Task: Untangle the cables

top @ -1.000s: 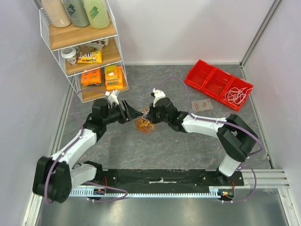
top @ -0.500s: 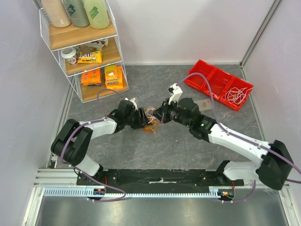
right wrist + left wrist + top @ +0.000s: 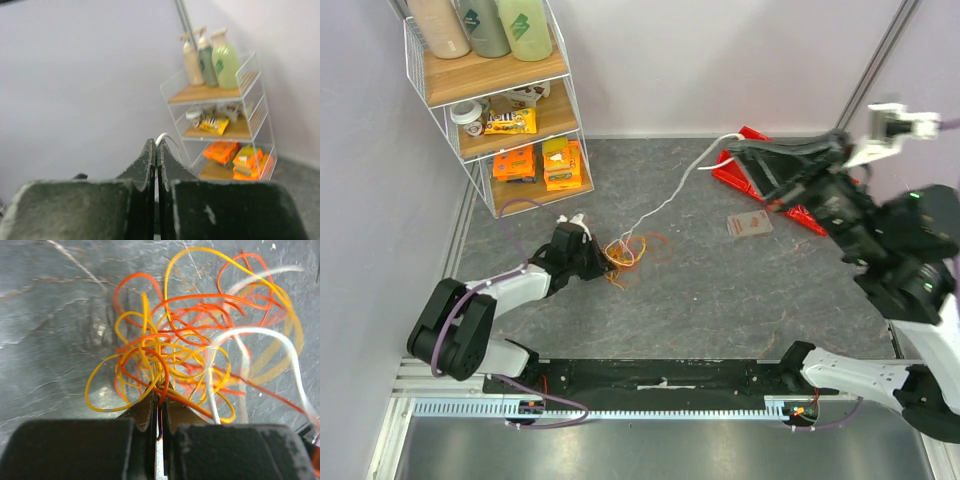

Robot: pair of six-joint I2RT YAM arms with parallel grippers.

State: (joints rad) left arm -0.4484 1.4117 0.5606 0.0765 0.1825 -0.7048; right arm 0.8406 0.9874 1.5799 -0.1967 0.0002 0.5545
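The cables lie as a small orange and yellow tangle on the grey table, left of centre. My left gripper is low at the tangle's left side, shut on an orange strand; the loops spread just beyond the left gripper. A white cable runs out of the tangle up to the right. My right gripper is raised high and is shut on the end of that white cable, which arches over the right gripper.
A wire shelf rack with bottles and snack packs stands at the back left. A red tray with a white coil in one compartment sits at the back right. A small packet lies beside the tray.
My left gripper has closed on the tangle and dropped lower. My right arm has swung up and far right with the white cable, drawing it out of the tangle.
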